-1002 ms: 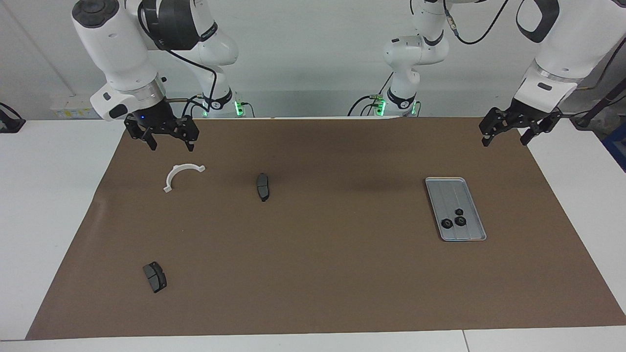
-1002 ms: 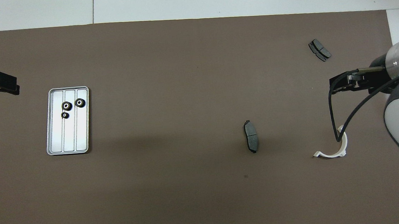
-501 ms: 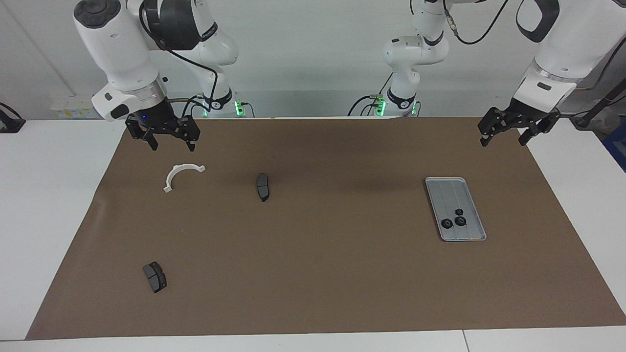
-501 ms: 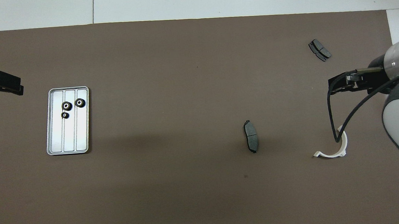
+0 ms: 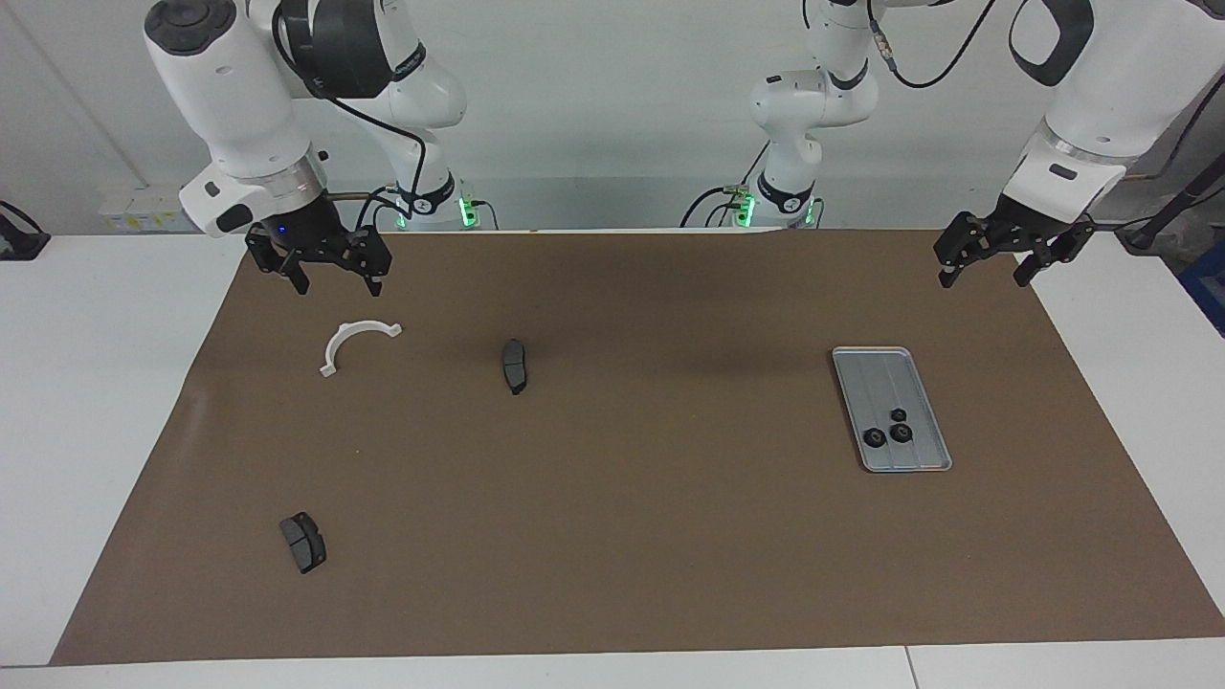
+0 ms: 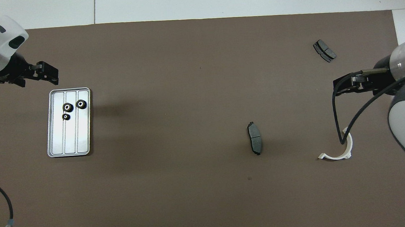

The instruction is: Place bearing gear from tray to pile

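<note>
Left gripper (image 5: pixel 986 265): its fingers (image 5: pixel 946 277) stand spread apart and hold nothing. It hangs in the air over the mat's (image 5: pixel 670 536) edge at the left arm's end, at about 1 o'clock from the tray (image 5: pixel 881 373) in the facing view.

Right gripper (image 5: pixel 333 281): its fingers (image 5: pixel 300 281) are likewise spread and hold nothing. It hangs above the mat with the white bracket (image 5: pixel 356 344) at about 5 o'clock below it in the facing view; it touches nothing.

The tray lies flat on the mat toward the left arm's end, its long side running away from the robots. Three black gears (image 5: pixel 891 430) sit in a close cluster in the tray's end farther from the robots; in the overhead view the smallest gear (image 6: pixel 66 116) lies at 7 o'clock from the other two.

The pile's parts are scattered toward the right arm's end: the bracket nearest the robots, one pad (image 5: pixel 514 365) at 3 o'clock from it in the facing view, toward the table's middle, and a second pad (image 5: pixel 302 542) well apart at 6 o'clock, farther from the robots.
</note>
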Controlling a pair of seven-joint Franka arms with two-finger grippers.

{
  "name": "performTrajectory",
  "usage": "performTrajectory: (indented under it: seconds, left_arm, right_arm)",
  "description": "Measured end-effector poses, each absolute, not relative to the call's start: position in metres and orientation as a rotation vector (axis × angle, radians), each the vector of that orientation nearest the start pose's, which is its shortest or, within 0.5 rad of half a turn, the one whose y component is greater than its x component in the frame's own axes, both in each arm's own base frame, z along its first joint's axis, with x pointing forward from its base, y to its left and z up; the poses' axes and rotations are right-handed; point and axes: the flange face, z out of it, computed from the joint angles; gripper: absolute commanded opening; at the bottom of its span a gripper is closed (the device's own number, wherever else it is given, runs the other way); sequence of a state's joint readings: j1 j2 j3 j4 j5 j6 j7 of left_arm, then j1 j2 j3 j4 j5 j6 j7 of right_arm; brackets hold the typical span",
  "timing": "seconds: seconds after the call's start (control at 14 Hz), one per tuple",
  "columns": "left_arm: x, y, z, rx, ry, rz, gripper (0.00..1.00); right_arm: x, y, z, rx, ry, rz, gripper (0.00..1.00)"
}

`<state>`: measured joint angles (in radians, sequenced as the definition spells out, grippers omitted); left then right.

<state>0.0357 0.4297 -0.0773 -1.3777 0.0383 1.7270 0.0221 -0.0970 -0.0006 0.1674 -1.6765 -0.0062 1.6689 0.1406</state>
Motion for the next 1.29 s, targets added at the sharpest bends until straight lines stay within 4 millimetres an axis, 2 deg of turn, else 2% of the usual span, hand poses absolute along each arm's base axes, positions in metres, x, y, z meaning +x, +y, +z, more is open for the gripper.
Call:
performTrajectory:
  seconds: [0.29,0.5,0.86,1.07,1.29]
  left_arm:
    - [0.692,-0.015,0.398,-3.135,0.102,0.184,1.00]
    - [0.697,-0.015,0.359,-3.137,0.102,0.215,1.00]
    - [0.692,-0.007,0.327,-3.138,0.088,0.246,1.00]
    - [0.690,-0.008,0.321,-3.138,0.092,0.254,0.81]
    - [0.689,-0.010,0.321,-3.139,0.096,0.256,0.79]
  right_arm:
    - [0.559,0.039,0.583,-3.147,0.109,0.010,1.00]
    - [0.559,0.039,0.583,-3.147,0.109,0.010,1.00]
    - [0.559,0.039,0.583,-3.147,0.109,0.010,1.00]
    - [0.559,0.039,0.583,-3.147,0.109,0.010,1.00]
    - [0.559,0.039,0.583,-3.147,0.109,0.010,1.00]
